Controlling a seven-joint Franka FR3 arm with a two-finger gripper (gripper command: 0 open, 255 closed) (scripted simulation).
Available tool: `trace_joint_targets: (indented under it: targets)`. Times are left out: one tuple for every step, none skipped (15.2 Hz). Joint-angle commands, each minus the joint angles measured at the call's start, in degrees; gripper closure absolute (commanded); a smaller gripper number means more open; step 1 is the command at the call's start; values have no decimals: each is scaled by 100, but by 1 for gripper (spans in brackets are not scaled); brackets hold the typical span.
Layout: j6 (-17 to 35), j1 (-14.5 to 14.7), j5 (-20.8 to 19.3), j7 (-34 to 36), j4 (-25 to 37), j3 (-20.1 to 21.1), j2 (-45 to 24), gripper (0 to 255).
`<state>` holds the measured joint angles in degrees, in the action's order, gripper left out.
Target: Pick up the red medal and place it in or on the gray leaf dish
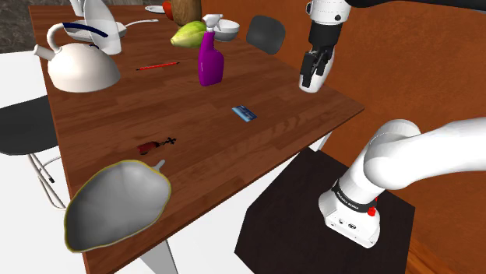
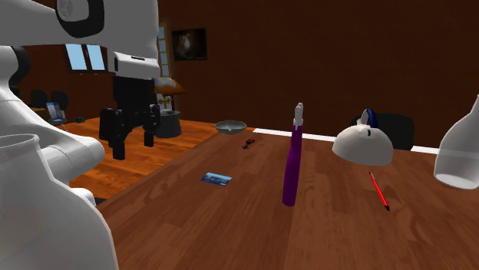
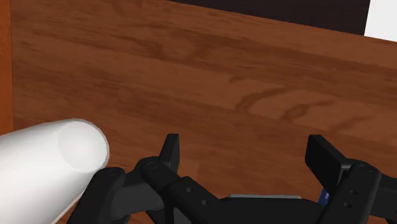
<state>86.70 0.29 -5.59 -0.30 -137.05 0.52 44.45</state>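
Observation:
The small dark red medal (image 1: 155,144) lies flat on the wooden table (image 1: 234,156), a short way beyond the gray leaf dish (image 1: 115,202) with its yellowish rim near the table's front corner. Across the table both look small, the medal (image 2: 248,144) close to the dish (image 2: 230,126). My black gripper (image 1: 311,74) hangs open and empty above the table's right edge in the shoulder view, far from the medal. Its fingers (image 3: 172,153) stand well apart over bare wood, as they do on the gripper (image 2: 130,138) in the second exterior view.
A purple spray bottle (image 1: 209,58) stands mid-table, with a blue card (image 1: 244,113) between it and the gripper. A white kettle (image 1: 78,64), a red pen (image 1: 156,67), a green-yellow fruit (image 1: 188,34) and white dishes (image 1: 222,29) lie farther back. A chair (image 1: 27,132) stands at the table's left.

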Motion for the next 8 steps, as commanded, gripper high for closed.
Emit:
trace_joint_targets:
  targets:
    - [0,0,0,0,0,0,0,0]
    - [88,54,83,89,18,94,-103,0]
    - [177,106,163,177,42,187,-211,0]
    - [265,158,239,264,72,281,-323,0]
    - [353,208,311,350,108,373,-440,0]
    - [441,256,380,434,150,465,-561,0]
    - [528,303,445,518,197,557,-687,0]
    - [614,348,505,600,250,648,-816,0]
